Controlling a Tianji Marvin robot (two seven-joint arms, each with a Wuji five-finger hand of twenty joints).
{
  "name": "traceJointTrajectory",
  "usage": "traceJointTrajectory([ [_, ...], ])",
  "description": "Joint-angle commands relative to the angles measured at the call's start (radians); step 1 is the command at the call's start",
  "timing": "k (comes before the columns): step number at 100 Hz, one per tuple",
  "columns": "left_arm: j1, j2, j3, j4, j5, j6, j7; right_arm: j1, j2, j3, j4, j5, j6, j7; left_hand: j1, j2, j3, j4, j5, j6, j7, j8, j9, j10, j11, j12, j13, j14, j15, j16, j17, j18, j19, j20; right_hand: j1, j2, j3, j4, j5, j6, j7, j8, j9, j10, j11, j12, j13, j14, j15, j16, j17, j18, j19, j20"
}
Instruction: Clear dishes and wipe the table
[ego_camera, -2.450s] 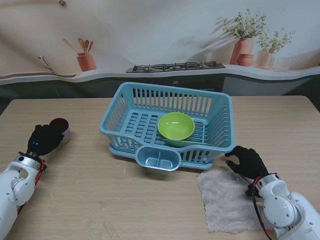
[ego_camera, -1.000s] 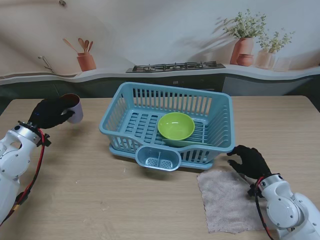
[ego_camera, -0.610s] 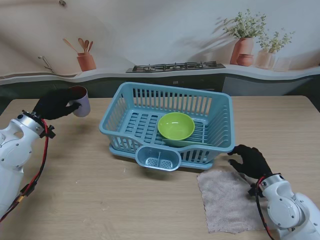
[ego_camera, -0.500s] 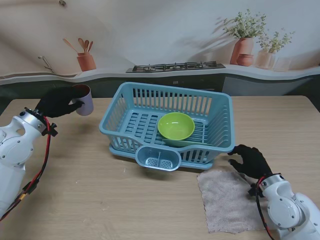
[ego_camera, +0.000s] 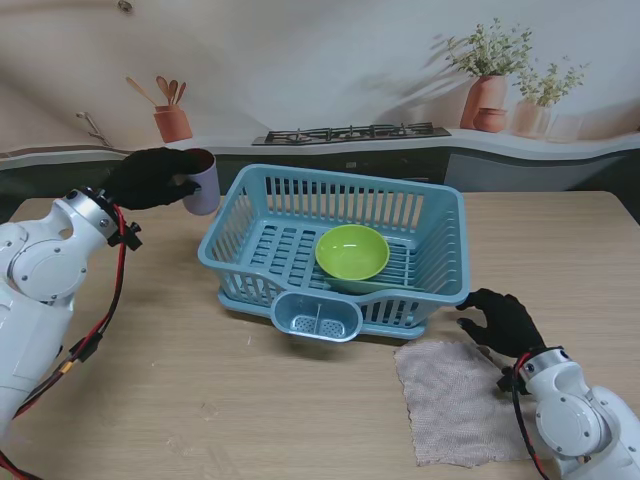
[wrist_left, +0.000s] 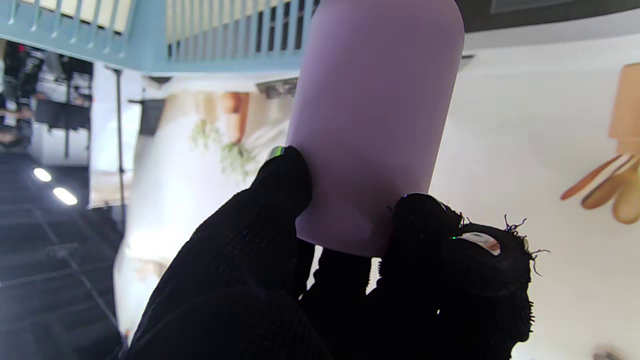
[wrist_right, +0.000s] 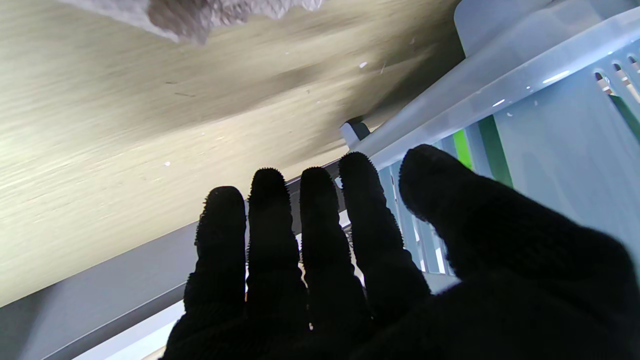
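My left hand (ego_camera: 152, 178) is shut on a lilac cup (ego_camera: 203, 184) and holds it in the air just left of the blue dish rack (ego_camera: 262, 263), near its far left corner. In the left wrist view the cup (wrist_left: 372, 115) is pinched between black-gloved fingers (wrist_left: 280, 185), with the rack's slatted wall (wrist_left: 150, 30) beyond it. A green bowl (ego_camera: 352, 252) lies inside the rack. My right hand (ego_camera: 502, 320) rests open on the table beside the rack's near right corner, at the far edge of a grey cloth (ego_camera: 455, 400). Its fingers (wrist_right: 310, 235) are spread.
A cutlery holder (ego_camera: 316, 318) hangs on the rack's near side. The wooden table (ego_camera: 200, 380) ends at a dark counter wall behind, with a printed kitchen backdrop (ego_camera: 320, 70) beyond.
My left hand has lifted the cup off the table at the left and carried it up and rightward to the rack's far left corner. The right hand has barely moved.
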Motion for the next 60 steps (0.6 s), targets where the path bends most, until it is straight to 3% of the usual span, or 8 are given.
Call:
traceJointTrajectory([
  [1,-0.029,-0.004,0.017,-0.032,-0.021,0.016,-0.032,-0.006,-0.002,0.001,0.001,-0.001,-0.008,0.009,0.094,0.048,0.136,0.017,-0.010,-0.113,0.185,0.071,0.054,0.096,0.132,0.068,0.029,0.014,0.034,0.025,0.028,-0.044,0.053,0.023,-0.022,-0.026,0.021,0.038,0.020,0.000,-0.004,0.004,0.002,-0.005,-0.014,-0.011,-0.023,-0.014,-0.012,-0.007,-0.008,-0.010,-0.009,0.008],
  [32,-0.123,-0.011,0.154,-0.039,-0.123,0.125,-0.108,-0.007,-0.002,0.004,0.001,0.000,-0.010,0.008,0.094,0.047,0.135,0.017,-0.009,-0.111,0.185,0.069,0.055,0.095,0.133,0.069,0.033,0.009,0.035,0.023,0.032,-0.048,0.056,0.021,-0.022,-0.026,0.021,0.038,0.022,0.000,-0.006,0.003,0.002,-0.005,-0.015,-0.012,-0.022,-0.014,-0.012,-0.007,-0.009,-0.010,-0.010,0.008],
  [60,-0.216,-0.030,0.308,-0.017,-0.191,0.260,-0.123,-0.007,-0.003,0.005,0.004,0.001,-0.011,0.003,0.088,0.033,0.152,0.014,-0.001,-0.109,0.184,0.055,0.067,0.097,0.127,0.063,0.049,0.008,0.030,0.016,0.052,-0.037,0.061,0.008,-0.022,-0.026,0.021,0.038,0.022,0.001,-0.008,0.003,0.003,-0.004,-0.015,-0.012,-0.023,-0.013,-0.012,-0.007,-0.009,-0.009,-0.009,0.008],
])
